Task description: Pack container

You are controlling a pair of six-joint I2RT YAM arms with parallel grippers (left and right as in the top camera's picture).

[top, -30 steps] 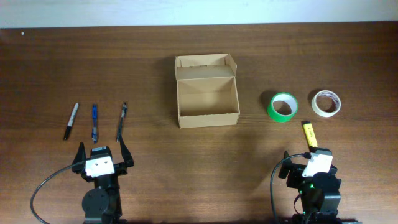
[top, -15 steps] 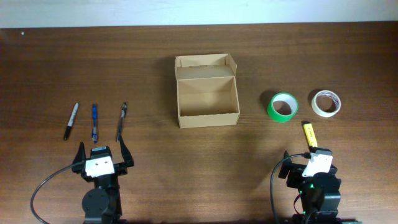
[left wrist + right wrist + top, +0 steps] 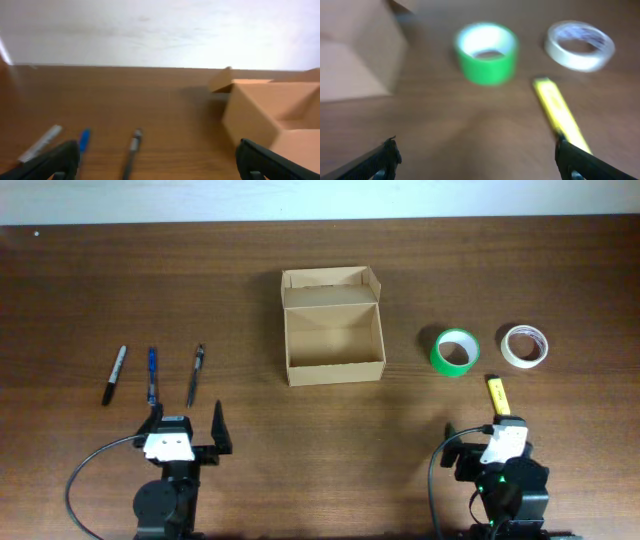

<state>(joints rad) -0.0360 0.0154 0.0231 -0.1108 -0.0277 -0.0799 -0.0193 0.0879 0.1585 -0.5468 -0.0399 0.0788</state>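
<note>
Jaws spread wide, the left gripper (image 3: 188,428) has swung to the right since a second ago. The right gripper (image 3: 480,162), equally wide, has shifted slightly left. The left wrist view alone shows the black pen (image 3: 132,147) up close. The right wrist view shows the green tape (image 3: 487,52) and the yellow highlighter (image 3: 560,115). The container (image 3: 333,340) sits mid-table on the far side, lid open, with nothing inside.

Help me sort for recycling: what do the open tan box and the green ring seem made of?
The small open tan box looks like plain matte cardboard: raw brown faces and a folded flap lid at the back. The green ring looks like a tape roll, probably smooth plastic film, on a pale core of unclear material.
</note>
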